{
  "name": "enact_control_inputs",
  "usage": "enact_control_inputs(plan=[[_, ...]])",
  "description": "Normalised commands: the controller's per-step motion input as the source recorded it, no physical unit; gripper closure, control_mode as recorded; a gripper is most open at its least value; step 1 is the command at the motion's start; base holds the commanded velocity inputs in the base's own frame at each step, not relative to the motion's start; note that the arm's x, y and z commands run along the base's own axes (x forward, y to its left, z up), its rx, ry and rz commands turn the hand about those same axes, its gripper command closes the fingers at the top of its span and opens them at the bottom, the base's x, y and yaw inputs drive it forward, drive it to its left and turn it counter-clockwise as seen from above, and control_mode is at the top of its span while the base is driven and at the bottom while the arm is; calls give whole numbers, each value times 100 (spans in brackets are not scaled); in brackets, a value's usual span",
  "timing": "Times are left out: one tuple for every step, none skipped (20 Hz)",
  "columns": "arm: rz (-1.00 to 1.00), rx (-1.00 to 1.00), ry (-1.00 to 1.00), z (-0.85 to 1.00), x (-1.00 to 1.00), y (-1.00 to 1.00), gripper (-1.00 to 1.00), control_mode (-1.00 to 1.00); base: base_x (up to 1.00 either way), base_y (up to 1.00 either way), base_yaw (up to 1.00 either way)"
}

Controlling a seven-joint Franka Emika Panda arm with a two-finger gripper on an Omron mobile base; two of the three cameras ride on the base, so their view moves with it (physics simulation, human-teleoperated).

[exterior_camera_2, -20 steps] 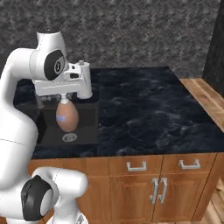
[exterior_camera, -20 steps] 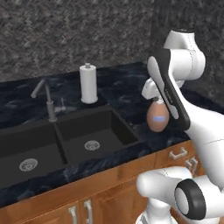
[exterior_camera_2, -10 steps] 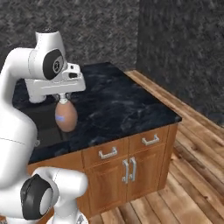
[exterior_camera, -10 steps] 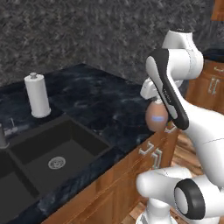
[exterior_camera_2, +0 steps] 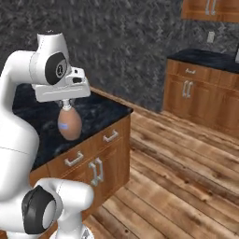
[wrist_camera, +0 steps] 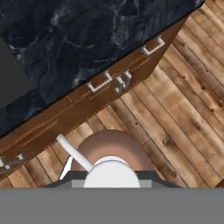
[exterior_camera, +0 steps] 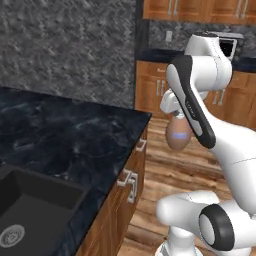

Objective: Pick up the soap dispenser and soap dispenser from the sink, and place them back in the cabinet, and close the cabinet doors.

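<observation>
- Gripper [exterior_camera_2: 66, 104] closed on the white pump top of the peach-orange soap dispenser [exterior_camera_2: 69, 125]; bottle hangs below the hand, held clear of any surface.
- Left base view: same dispenser [exterior_camera: 178, 135] sits under the hand, partly hidden behind the white forearm; a pale blue label patch shows on its body. It is out past the counter's end, over the wooden floor [exterior_camera: 175, 172].
- Hand view, looking straight down: dispenser's rounded brown body [wrist_camera: 111, 148] with its white pump cap and thin white spout at the bottom of the picture; floor planks beneath it, counter edge just beyond.
- Black marble counter [exterior_camera: 65, 135] ends in a corner near the bottle; wooden drawer fronts with small grey handles [exterior_camera: 131, 177] run along its side.
- Sink [exterior_camera: 25, 205]: one black basin at the lower left of the left base view, round steel drain [exterior_camera: 11, 235] in it. A dark corner of the basin also shows at the left edge of the hand view.
- Right base view: counter [exterior_camera_2: 93, 112] lies behind and beside the hanging bottle; drawer pulls and paired door handles [exterior_camera_2: 95, 171] on its front.
- Further off: brown wooden cabinets [exterior_camera_2: 205, 93] along the far wall, doors shut, under a dark counter top; grey mottled stone wall [exterior_camera_2: 130, 42] behind.
</observation>
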Motion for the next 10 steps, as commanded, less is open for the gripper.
enact_control_inputs(plan=[[0,0,0,0,0,0,100,100,8,27,-70],[0,0,0,0,0,0,100,100,6,22,-70],[0,0,0,0,0,0,100,100,6,24,-70],[0,0,0,0,0,0,100,100,6,26,-70],[0,0,0,0,0,0,100,100,6,24,-70],[0,0,0,0,0,0,100,100,4,24,-70],[0,0,0,0,0,0,100,100,0,19,-70],[0,0,0,0,0,0,100,100,0,17,-69],[0,0,0,0,0,0,100,100,1,19,-69],[0,0,0,0,0,0,100,100,1,19,-69]])
